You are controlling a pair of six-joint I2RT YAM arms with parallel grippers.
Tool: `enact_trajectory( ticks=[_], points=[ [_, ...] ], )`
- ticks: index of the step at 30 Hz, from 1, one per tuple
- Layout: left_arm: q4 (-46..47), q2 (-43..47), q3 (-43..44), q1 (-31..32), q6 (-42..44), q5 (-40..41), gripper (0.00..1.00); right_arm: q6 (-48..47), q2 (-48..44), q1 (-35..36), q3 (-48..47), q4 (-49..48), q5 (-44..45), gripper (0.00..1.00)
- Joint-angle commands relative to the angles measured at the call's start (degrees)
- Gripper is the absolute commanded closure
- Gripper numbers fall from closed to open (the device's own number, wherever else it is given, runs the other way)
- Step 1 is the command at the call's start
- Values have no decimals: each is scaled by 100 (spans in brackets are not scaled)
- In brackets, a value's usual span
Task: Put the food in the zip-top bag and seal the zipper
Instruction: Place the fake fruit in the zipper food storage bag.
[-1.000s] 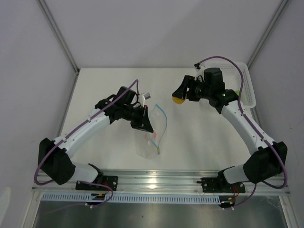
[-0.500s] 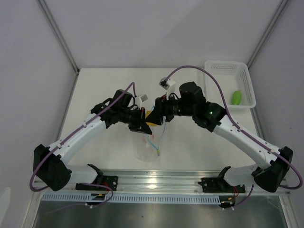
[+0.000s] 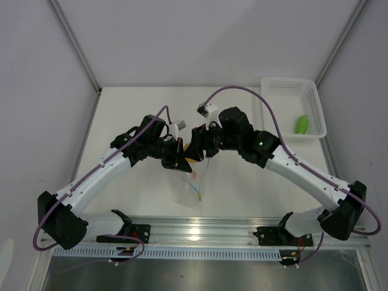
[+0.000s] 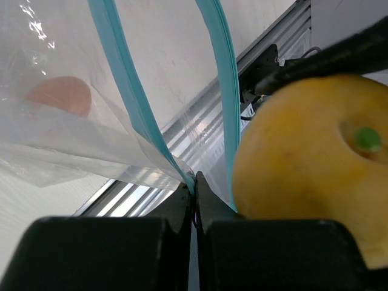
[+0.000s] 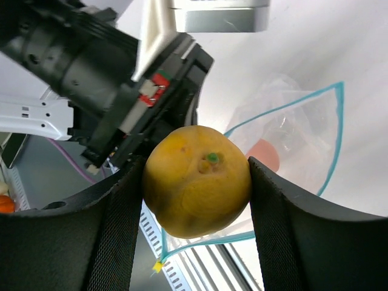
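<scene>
My left gripper (image 4: 195,182) is shut on the teal-blue zipper (image 4: 127,115) partway along one side of the zip-top bag's mouth and holds it up; the mouth gapes. The clear zip-top bag (image 3: 188,189) hangs down toward the table's near middle. My right gripper (image 5: 197,182) is shut on the round orange-yellow food (image 5: 195,177), right at the bag's open mouth (image 5: 291,130) and beside the left gripper (image 3: 179,159). In the left wrist view that orange piece (image 4: 303,176) touches the zipper's right strip. The oblong green food (image 3: 302,124) lies in the basket.
A white lattice basket (image 3: 286,83) stands at the far right corner of the table. A pinkish round mark (image 4: 59,95) shows through the bag's film. Both arms meet over the table's middle; an aluminium rail (image 3: 200,230) runs along the near edge.
My right arm has swung left from beside the basket to the bag's mouth, carrying the orange piece. The left arm shifted slightly left, still gripping the zipper.
</scene>
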State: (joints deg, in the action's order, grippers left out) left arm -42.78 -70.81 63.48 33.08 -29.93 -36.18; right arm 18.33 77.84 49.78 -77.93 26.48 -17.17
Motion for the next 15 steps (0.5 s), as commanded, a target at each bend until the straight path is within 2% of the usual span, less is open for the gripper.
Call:
enact_trajectory(
  ticks=[1,15],
  points=[
    [-54,234,76,-47,110,-3,99,30,81,23,-126,59,266,100],
    [-336,445,375,-47,154,208,99,83,319,23,-64,279,442,100]
  ],
)
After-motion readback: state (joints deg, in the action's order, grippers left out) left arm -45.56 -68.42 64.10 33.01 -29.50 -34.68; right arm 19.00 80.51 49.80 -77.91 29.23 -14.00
